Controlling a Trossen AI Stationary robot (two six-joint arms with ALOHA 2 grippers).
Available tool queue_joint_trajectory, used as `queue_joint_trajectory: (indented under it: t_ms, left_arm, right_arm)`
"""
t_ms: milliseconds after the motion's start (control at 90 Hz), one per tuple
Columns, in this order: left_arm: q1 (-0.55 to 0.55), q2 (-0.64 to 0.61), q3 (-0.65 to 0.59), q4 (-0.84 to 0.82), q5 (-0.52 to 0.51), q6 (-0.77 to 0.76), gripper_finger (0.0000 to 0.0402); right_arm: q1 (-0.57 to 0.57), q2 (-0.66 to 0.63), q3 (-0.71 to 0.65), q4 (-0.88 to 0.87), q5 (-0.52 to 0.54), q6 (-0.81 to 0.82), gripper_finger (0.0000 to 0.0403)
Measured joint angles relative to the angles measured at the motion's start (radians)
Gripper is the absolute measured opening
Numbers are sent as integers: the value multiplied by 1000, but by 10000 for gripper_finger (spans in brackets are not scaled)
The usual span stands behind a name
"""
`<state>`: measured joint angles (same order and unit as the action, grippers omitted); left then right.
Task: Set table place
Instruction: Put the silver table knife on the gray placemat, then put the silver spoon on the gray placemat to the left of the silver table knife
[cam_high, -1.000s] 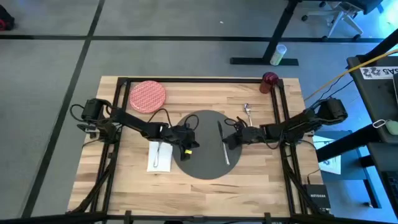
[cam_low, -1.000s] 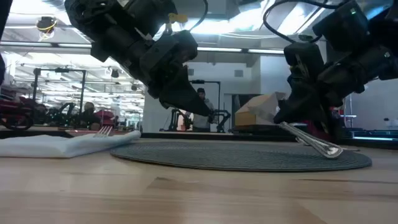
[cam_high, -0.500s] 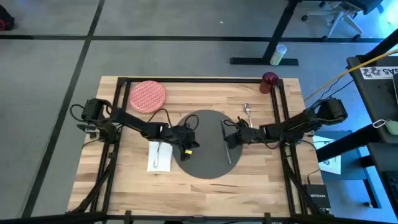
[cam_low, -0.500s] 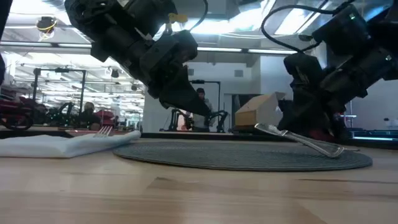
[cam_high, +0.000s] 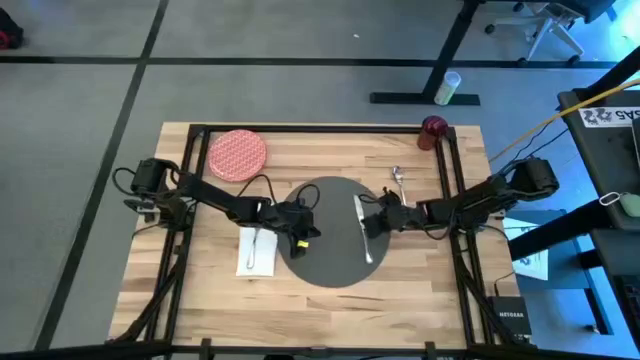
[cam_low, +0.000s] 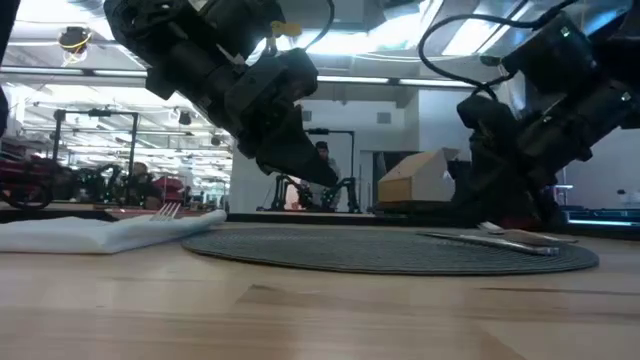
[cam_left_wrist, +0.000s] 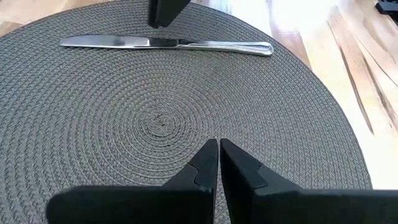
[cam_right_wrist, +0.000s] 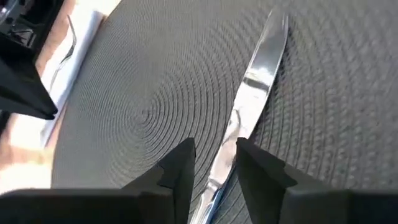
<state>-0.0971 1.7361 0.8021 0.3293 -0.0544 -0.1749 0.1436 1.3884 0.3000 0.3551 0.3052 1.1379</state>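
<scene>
The big wooden table (cam_high: 320, 300) fills the middle of the room, with a black frame along its edges. Two dark arms reach in over it from the two sides.

In the middle of the table lies the round dark grey mat (cam_high: 325, 255). It lies flat on the wood.

Near the far left corner sits the red patterned plate (cam_high: 237, 154), well apart from the mat. Just beside the mat on the left lies the white napkin (cam_high: 257, 252), and the fork (cam_high: 257, 245) lies on top of it.

The left gripper (cam_high: 303, 232) hangs over the left part of the mat. Its two fingers are pressed together with nothing between them.

The right gripper (cam_right_wrist: 213, 163) is low over the right part of the mat. Its fingers stand a little apart, one on each side of the knife (cam_high: 363, 230). I cannot tell if they touch it. The knife lies flat on the mat.

The small dark red cup (cam_high: 433, 128) stands at the far right corner of the table. The spoon (cam_high: 398, 181) lies on the bare wood just past the mat, between the mat and the cup.
</scene>
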Motion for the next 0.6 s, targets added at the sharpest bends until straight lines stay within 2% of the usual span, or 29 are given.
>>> queue_joint_trajectory:
  t_ms: [178, 344, 433, 600]
  left_arm:
    - [0, 0, 0, -2, 0, 0, 0]
    - [0, 0, 0, -6, 0, -4, 0]
    - [0, 0, 0, -6, 0, -6, 0]
    - [0, 0, 0, -6, 0, -21, 0]
  right_arm:
    - [0, -47, 0, 0, 67, -166, 104]
    - [0, -154, 0, -77, 112, -304, 104]
    - [0, -230, 8, -207, 147, -337, 104]
    - [0, -353, 101, -619, 206, -385, 104]
